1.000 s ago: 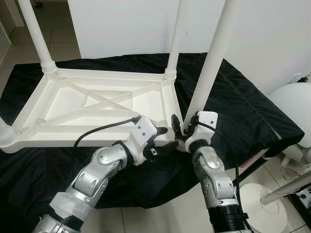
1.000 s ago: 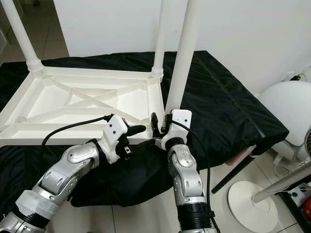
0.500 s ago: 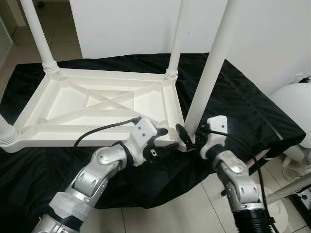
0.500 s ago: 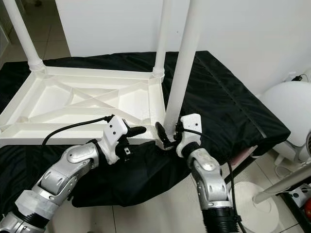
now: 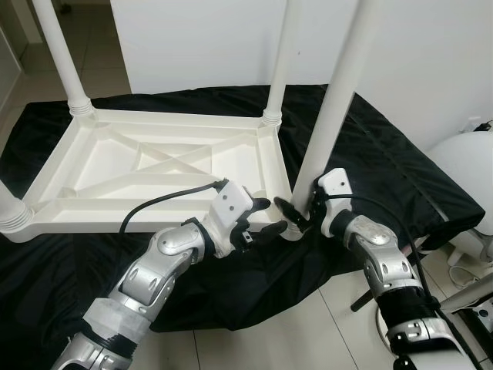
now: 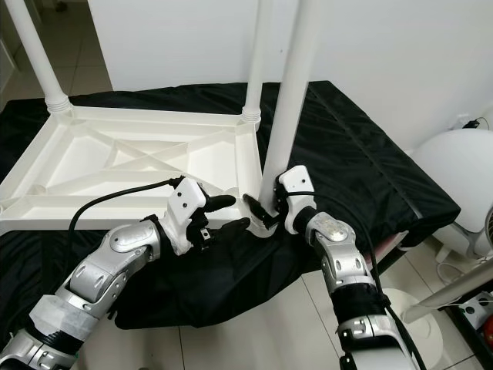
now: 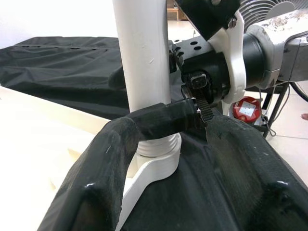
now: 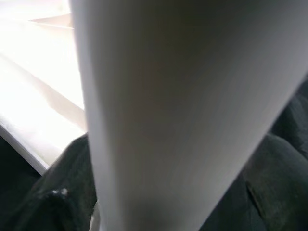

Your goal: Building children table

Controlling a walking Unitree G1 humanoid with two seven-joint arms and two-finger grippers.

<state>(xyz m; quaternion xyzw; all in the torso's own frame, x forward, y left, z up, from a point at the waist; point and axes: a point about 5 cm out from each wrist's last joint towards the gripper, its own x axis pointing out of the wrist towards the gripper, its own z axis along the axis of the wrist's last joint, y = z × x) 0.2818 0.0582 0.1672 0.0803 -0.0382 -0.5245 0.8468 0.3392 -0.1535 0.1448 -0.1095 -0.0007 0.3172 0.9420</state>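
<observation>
We see a white table top (image 5: 146,166) lying upside down on a black cloth (image 5: 370,166), which covers the raised surface it rests on. On our far left a leg (image 5: 58,50) stands upright at the back corner, and the top of another leg (image 5: 9,212) shows at the near left corner. Our left gripper (image 5: 266,218) sits at the near edge of the table top, close to its near right corner, with its fingers (image 5: 259,205) spread apart and holding nothing. Further back, a third leg (image 5: 279,58) rises from the far right corner. Just beside our left gripper, the fourth leg (image 5: 339,92) stands in the near right corner and leans a little. Our right gripper (image 5: 296,218) is clamped on the base of this leg, one finger (image 7: 163,118) wrapped across its front. A white rounded object (image 5: 462,173) stands off to the right, beyond the cloth.
</observation>
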